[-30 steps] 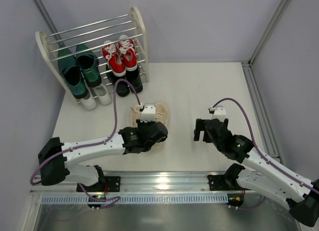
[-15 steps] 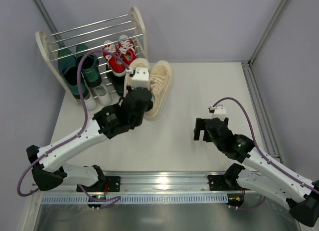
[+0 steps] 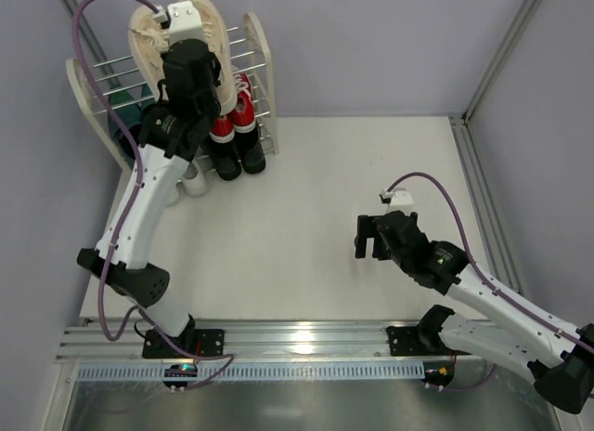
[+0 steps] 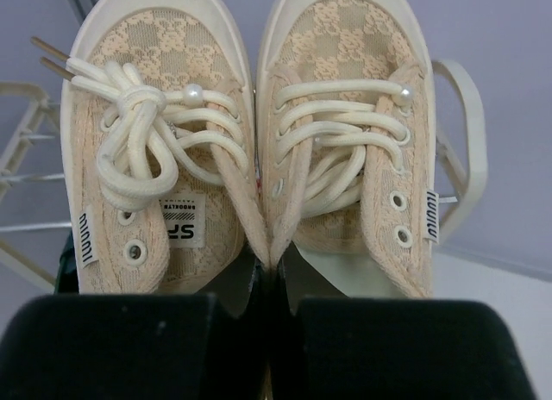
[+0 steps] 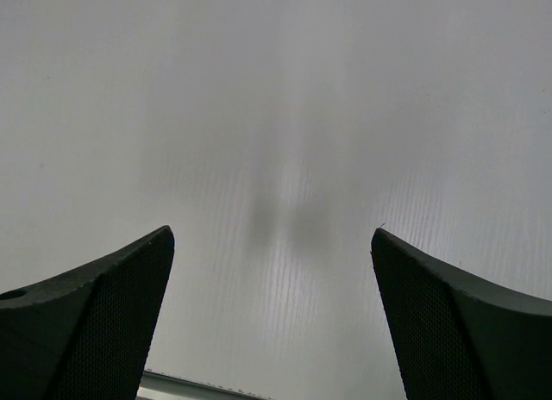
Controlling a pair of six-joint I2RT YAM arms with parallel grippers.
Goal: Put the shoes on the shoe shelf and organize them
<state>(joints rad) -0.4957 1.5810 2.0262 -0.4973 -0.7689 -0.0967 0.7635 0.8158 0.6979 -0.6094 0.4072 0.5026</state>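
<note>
left gripper (image 4: 274,318) pinching beige lace-up sneakers (image 4: 341,159) above shoe shelf (image 3: 261,52), side tabs lettered but not really readable, right gripper (image 5: 274,318) wide apart over table (image 3: 316,189)

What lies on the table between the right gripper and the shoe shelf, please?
Only bare table separates right gripper and shoe shelf; top view.

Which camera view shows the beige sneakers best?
The left wrist view: both sneakers fill it, laces clear, pinched together by the left fingers. The top view shows only parts of them behind the left arm, above the shelf. The right wrist view shows none of them.
</note>
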